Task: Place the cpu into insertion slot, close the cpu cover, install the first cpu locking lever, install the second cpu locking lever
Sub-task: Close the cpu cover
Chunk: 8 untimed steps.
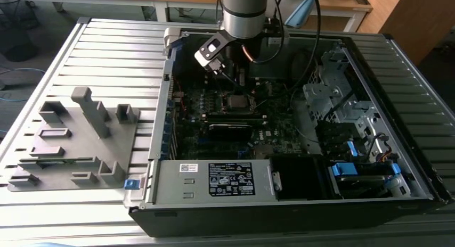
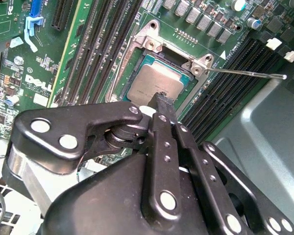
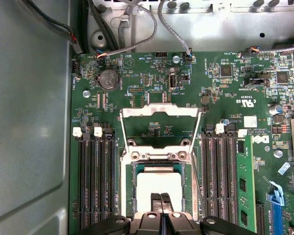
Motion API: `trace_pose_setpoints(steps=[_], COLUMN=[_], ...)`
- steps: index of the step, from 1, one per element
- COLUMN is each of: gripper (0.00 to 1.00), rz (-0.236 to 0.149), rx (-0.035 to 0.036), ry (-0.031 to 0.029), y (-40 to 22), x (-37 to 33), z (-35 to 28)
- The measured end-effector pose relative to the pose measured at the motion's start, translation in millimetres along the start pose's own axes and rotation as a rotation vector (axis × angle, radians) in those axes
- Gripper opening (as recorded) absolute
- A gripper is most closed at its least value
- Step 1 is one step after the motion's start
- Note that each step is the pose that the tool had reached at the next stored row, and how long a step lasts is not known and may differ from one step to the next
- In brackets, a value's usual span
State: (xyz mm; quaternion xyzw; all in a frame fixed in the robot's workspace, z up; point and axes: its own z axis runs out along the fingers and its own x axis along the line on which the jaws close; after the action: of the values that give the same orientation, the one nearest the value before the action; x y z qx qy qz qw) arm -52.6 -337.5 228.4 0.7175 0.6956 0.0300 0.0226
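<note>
daylight glares off the slatted table [image 1: 106,50]; the computer case [image 1: 284,219] is dim inside.

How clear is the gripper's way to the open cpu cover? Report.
Likely clear: the gripper hangs over the seated cpu, the cpu cover stands open just beyond, nothing between them.

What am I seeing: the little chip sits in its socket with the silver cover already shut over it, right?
Not quite. The cpu does sit in its socket, but the cpu cover is not shut: it is swung open, clear of the chip, as the first wrist view shows.
</note>
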Motion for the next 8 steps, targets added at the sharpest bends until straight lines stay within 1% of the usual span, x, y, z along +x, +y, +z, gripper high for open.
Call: trace_pose_setpoints(steps=[8], gripper=[0.11], rz=[0.000], rx=[0.0001], ry=[-0.0002], y=[0.7], x=[0.1], z=[-0.4])
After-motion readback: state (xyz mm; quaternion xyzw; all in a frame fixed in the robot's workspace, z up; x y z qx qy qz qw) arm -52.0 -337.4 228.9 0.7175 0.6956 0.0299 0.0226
